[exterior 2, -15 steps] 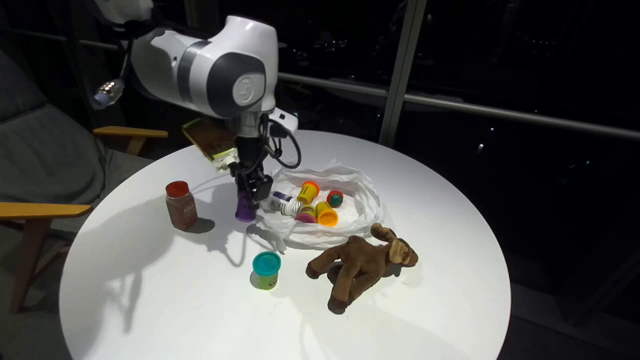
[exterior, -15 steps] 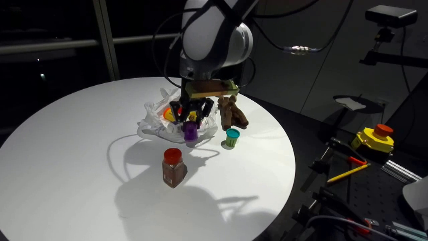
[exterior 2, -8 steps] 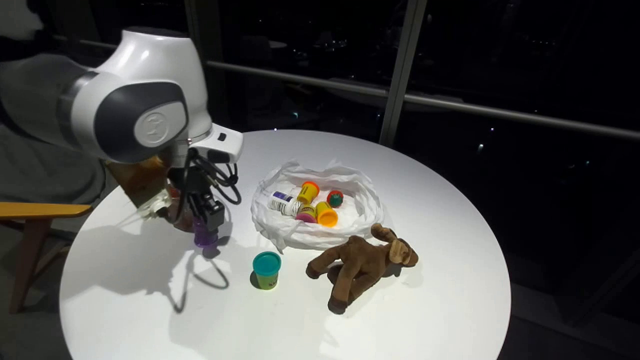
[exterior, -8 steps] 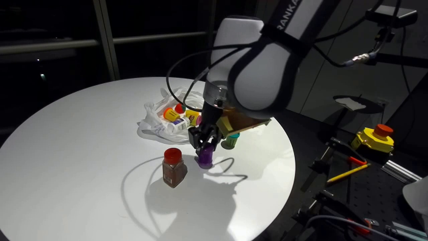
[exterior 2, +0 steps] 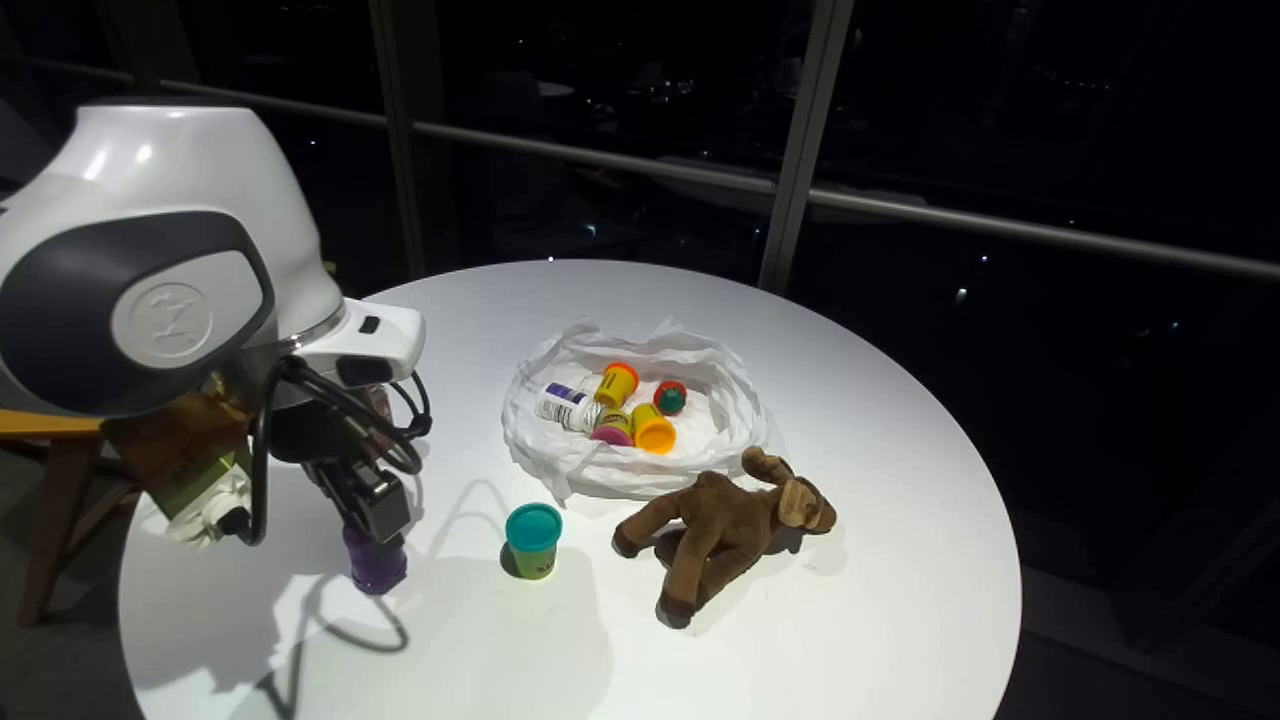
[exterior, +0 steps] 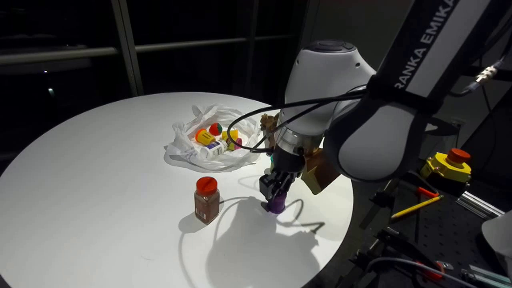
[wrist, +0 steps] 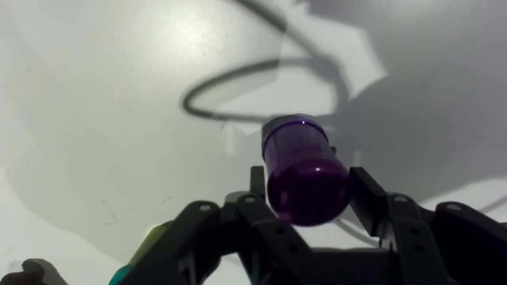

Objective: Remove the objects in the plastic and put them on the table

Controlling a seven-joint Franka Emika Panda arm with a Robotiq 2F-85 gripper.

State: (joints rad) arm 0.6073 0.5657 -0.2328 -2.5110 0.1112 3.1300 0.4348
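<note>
In the wrist view the cup is between the jaws of the gripper, gripped or loose I cannot tell. In an exterior view the bag lies well apart from them; in an exterior view so does the moose.

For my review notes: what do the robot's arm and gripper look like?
The arm has a white shell, rounded dark panels, white-on-dark lettering where "RANKA EMIKA" shows, and a silvery ring near the wrist. A boxy brown-and-yellow piece sits beside it; black cables loop outside. The gripper is black, with jointed fingers and pale round pins.
</note>
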